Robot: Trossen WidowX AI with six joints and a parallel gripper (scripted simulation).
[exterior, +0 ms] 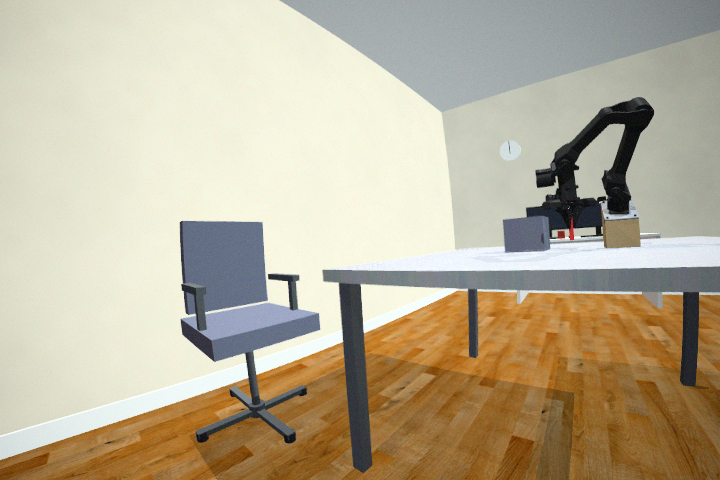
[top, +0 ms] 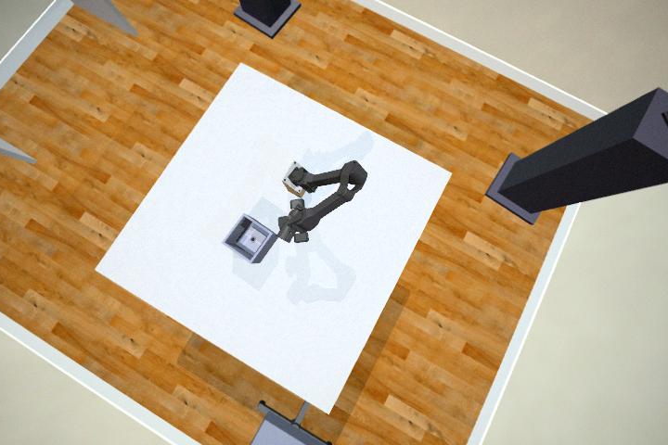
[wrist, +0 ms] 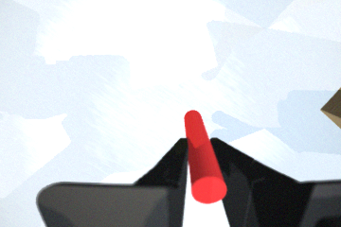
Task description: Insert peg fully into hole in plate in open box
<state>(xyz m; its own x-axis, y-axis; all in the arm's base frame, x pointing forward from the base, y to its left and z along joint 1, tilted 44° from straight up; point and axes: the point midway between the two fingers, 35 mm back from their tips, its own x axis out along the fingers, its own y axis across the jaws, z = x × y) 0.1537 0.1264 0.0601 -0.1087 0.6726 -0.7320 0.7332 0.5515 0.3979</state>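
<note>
The gripper [wrist: 198, 156] is clamped on the red peg [wrist: 201, 156] just right of the open box [top: 250, 238], so a tilted or slipping peg risks missing the plate's hole [top: 253, 239] or knocking the box wall.

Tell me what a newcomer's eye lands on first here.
The red peg, clamped between the black gripper fingers, fills the wrist view against the white table. From above, the dark arm bends over the table's middle, beside the open grey box.
</note>
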